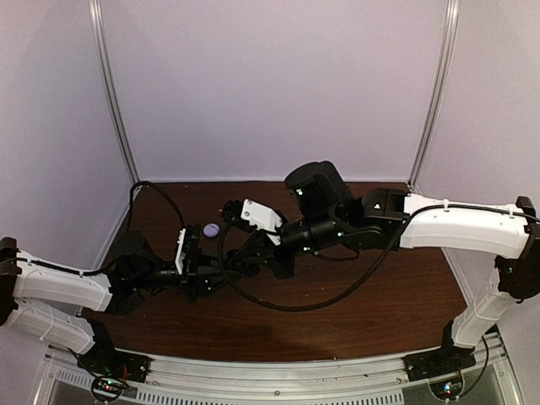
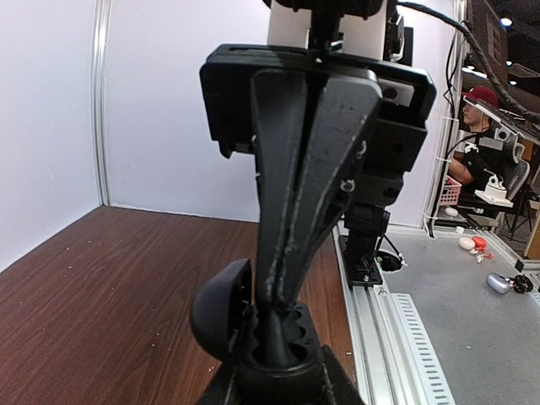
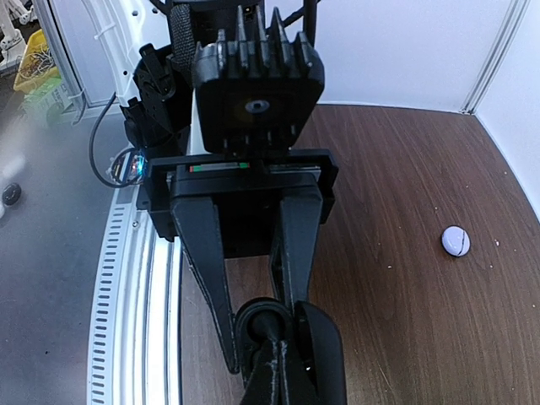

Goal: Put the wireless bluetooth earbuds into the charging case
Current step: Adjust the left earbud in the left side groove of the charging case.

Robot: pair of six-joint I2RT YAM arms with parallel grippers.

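- Left hand (image 3: 263, 333): closed on the black case (image 2: 295, 342), one finger at each side of its base, holding it above the brown surface (image 1: 380, 304).
- Black case: open, with the lid (image 2: 221, 308) swung back to one side and the ribbed well facing the right hand.
- Right hand (image 2: 274, 333): fingers brought together at the tips, which reach down into the case's well. I cannot tell whether anything is pinched between them.
- Buds: none can be made out, because the fingertips cover the well.
- Light purple case (image 3: 456, 240): oval and closed, lying on the surface well apart from both hands.
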